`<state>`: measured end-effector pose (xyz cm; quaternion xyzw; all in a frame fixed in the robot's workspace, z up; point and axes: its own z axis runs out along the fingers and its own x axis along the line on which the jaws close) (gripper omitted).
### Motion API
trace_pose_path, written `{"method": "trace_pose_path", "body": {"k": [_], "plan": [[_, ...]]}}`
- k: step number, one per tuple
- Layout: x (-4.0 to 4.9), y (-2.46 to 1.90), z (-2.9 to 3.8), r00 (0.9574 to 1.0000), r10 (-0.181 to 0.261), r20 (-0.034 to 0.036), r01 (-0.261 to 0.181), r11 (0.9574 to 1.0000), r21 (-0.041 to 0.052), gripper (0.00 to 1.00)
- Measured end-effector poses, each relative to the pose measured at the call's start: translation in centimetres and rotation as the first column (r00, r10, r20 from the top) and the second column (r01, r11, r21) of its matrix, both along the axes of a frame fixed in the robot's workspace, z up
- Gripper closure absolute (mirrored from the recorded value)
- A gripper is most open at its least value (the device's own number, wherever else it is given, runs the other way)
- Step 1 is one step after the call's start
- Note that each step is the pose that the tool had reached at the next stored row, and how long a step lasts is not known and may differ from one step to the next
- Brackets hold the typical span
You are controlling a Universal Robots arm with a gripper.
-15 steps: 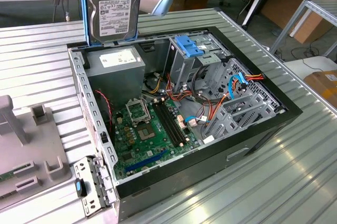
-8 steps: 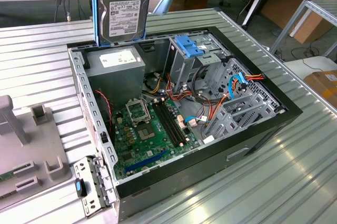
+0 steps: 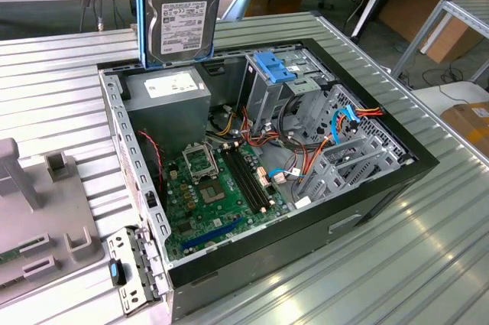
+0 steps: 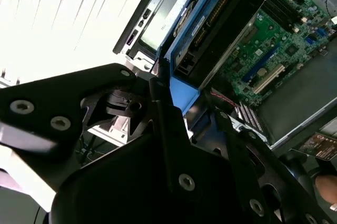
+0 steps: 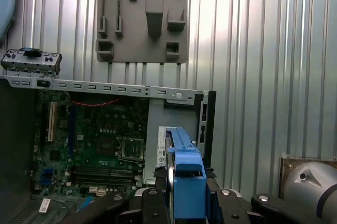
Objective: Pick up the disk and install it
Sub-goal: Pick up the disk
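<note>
The disk (image 3: 182, 15) hangs upright in the air over the back corner of the open computer case (image 3: 416, 163), its white label facing the exterior camera and its blue carrier frame running down its edges. It is just above the grey power-supply box (image 3: 172, 92). In both wrist views my gripper (image 5: 185, 198) is shut on the disk, with the black fingers (image 4: 164, 124) pressed against the blue carrier (image 4: 184, 96). The disk's blue edge (image 5: 187, 174) points down toward the case. The metal drive cage with its blue latch (image 3: 273, 71) stands to the exterior view's right of the disk.
The green motherboard (image 3: 218, 195) lies on the case floor, with orange and blue cables (image 3: 348, 122) near the cage. A grey fixture block (image 3: 38, 210) and a loose metal bracket (image 3: 134, 271) lie on the ribbed metal table (image 3: 397, 264) at the exterior view's left.
</note>
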<state>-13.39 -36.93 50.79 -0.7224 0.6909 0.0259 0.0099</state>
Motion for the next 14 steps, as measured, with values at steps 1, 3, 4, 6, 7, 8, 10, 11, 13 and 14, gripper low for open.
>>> {"method": "trace_pose_path", "body": {"k": [1, 3, 4, 6, 7, 8, 10, 11, 13, 14], "plan": [[0.06, -0.17, 0.01, 1.0000, 0.000, -0.0001, 0.000, 1.0000, -0.0001, 0.64], [0.15, -0.44, 0.00, 1.0000, 0.000, -0.0001, 0.000, 1.0000, -0.0001, 0.64], [0.24, -0.75, 0.00, 1.0000, 0.000, -0.0001, 0.000, 1.0000, -0.0001, 0.64], [0.36, -1.09, 0.00, 1.0000, 0.000, 0.0000, 0.000, 1.0000, 0.0000, 0.64], [0.40, -1.18, 0.00, 1.0000, 0.000, 0.0000, 0.000, 1.0000, 0.0000, 0.64], [0.43, -1.23, 0.00, 1.0000, 0.000, 0.0000, 0.000, 1.0000, 0.0000, 0.64], [0.47, -1.32, 0.00, 1.0000, 0.000, 0.0000, 0.000, 1.0000, 0.0001, 0.64], [0.47, -1.33, 0.00, 1.0000, 0.000, 0.0000, 0.000, 1.0000, -0.0001, 0.64], [0.47, -1.35, 0.00, 1.0000, 0.000, -0.0001, 0.000, 1.0000, -0.0001, 0.64], [0.47, -1.35, 0.00, 1.0000, 0.000, -0.0001, 0.000, 1.0000, 0.0000, 0.64]]}}
